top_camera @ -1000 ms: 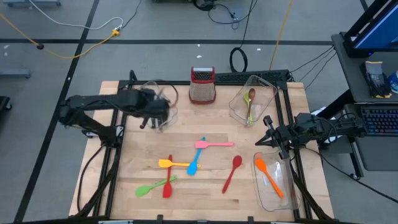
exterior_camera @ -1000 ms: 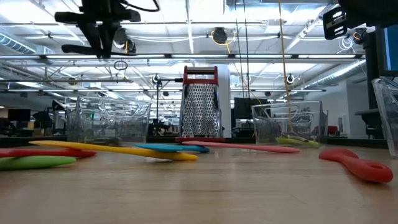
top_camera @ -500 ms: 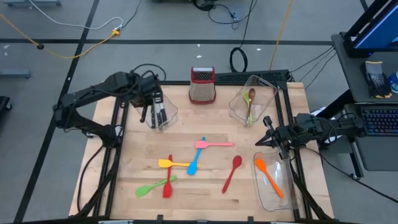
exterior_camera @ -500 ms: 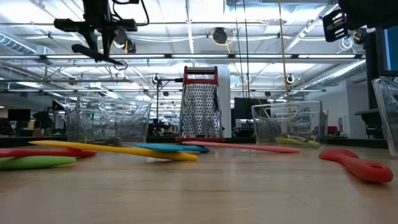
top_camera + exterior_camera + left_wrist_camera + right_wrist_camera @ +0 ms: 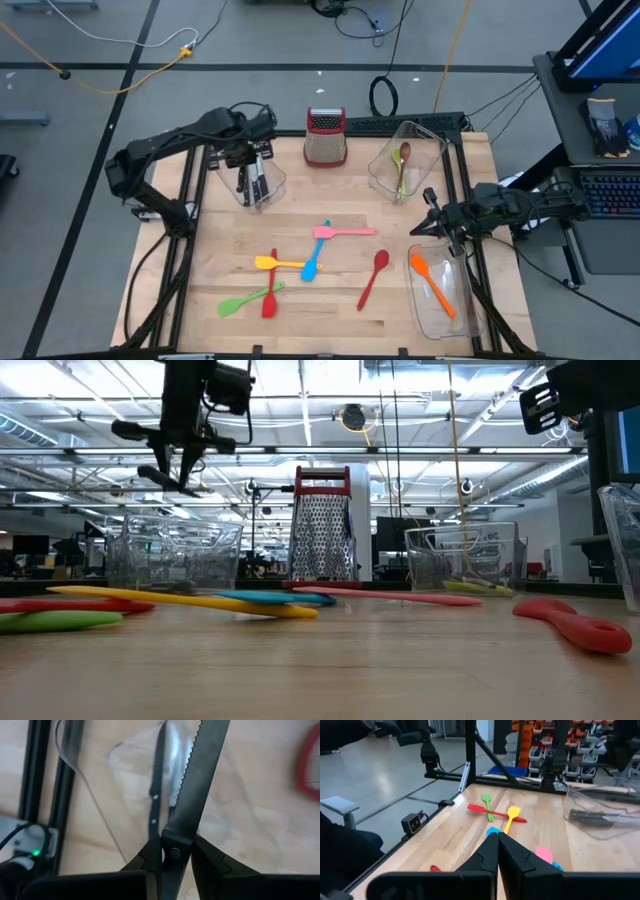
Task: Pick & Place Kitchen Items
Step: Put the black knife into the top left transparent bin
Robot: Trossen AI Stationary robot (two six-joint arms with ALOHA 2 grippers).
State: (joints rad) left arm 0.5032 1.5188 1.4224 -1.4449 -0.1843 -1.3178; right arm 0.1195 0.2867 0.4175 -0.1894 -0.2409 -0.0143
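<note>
My left gripper point(image 5: 250, 165) hangs over the clear bin point(image 5: 268, 190) at the table's far left and is shut on a black-handled knife with a serrated blade point(image 5: 205, 765). Other black-handled knives point(image 5: 156, 795) lie in that bin. On the wood lie a pink spatula point(image 5: 345, 232), a blue spatula point(image 5: 314, 260), a yellow spatula point(image 5: 275, 263), a green spatula point(image 5: 243, 301) and two red spoons point(image 5: 269, 296) point(image 5: 375, 275). My right gripper point(image 5: 432, 224) waits shut at the right edge, level, with nothing in it. My left gripper pinches the knife between its two fingers point(image 5: 150, 857) at the blade end of the black handle point(image 5: 173, 852), by a rivet. The fingers come from above, pointing down. The knife is lifted clear above the bin; the gripper hides the rest of the handle.
A metal box grater point(image 5: 325, 137) with a red top stands at the far edge, right of the left bin. A far-right bin point(image 5: 405, 160) holds green and brown spoons. A near-right bin point(image 5: 440, 290) holds an orange spatula point(image 5: 430, 283).
My left gripper, still shut on the knife, has moved a little toward the table's far edge and sunk a little, still above the far-left bin. Its wrist has rolled, turning the knife with it. The utensils on the table lie as before.
</note>
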